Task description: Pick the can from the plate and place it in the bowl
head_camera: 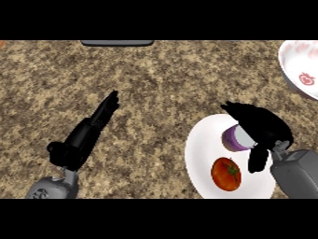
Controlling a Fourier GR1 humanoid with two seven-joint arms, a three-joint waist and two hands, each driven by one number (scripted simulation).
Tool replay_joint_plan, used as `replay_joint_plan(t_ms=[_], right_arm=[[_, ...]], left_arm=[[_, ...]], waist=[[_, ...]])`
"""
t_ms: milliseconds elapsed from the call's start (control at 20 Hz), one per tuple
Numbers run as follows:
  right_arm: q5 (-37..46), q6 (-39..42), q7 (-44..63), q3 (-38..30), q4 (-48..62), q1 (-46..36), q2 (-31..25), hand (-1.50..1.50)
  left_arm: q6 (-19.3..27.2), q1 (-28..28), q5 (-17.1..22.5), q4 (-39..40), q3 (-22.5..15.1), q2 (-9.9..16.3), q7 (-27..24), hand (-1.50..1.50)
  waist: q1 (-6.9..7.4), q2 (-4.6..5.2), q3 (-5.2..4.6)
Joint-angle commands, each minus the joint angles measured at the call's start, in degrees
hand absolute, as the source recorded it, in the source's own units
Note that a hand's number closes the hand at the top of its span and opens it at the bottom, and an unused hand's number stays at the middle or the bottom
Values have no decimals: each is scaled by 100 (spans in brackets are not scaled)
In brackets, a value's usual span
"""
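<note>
Right hand (261, 126) is over the white plate (201, 158) at near right, fingers and thumb still open beside the purple can (234, 138), which sits on the plate's far part. A tomato (226, 174) lies just nearer on the same plate. White bowl (304, 70) with red markings stands far right, apart from the plate. Left hand (86, 135) rests at near left on the granite counter (154, 84), fingers straight and pressed together
</note>
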Motion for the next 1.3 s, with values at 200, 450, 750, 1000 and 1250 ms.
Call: replay_joint_plan(t_ms=[200,450,750,1000,1250], right_arm=[[355,-577,-1062,-61,515,-87,216,150],[728,-815,-1258,-310,963,-422,442,150],[879,-1218,-1072,-879,1470,-596,593,150],[831,-1532,1394,-2455,2658,-1434,955,150],[1654,-2118,2866,-2626,3582,-2692,783,150]], left_arm=[[-116,-31,53,-400,120,-69,568,0],[-416,161,132,-418,396,79,421,0],[-349,-102,-197,197,333,-147,-91,0],[-324,-153,-159,-66,152,-271,70,0],[-419,-206,-254,80,0,-288,18,0]], waist=[[10,-2,1],[19,0,0],[16,15,-1],[274,182,8],[436,154,-4]])
